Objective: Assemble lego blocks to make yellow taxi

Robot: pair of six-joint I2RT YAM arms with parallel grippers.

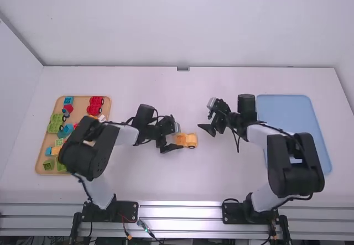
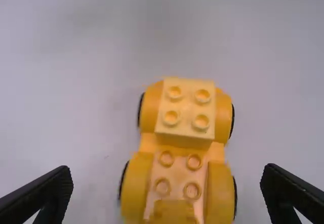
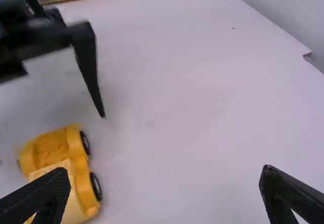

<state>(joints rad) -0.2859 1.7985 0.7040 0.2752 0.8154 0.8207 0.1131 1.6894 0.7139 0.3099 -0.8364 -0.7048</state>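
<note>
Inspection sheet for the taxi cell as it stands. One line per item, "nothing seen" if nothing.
Surface: white table; small dark speck.
Spills: nothing seen.
Job's things: yellow wheeled base on the table, pale yellow block on one end.
Clutter: wooden tray of coloured blocks at left, partly behind the left arm; blue tray at right.
Left gripper: open, over the base, not gripping.
Right gripper: open, holding nothing.
Cables: black cables along both arms.
Surroundings: pale walls; small grey fitting at the table's far edge.
</note>
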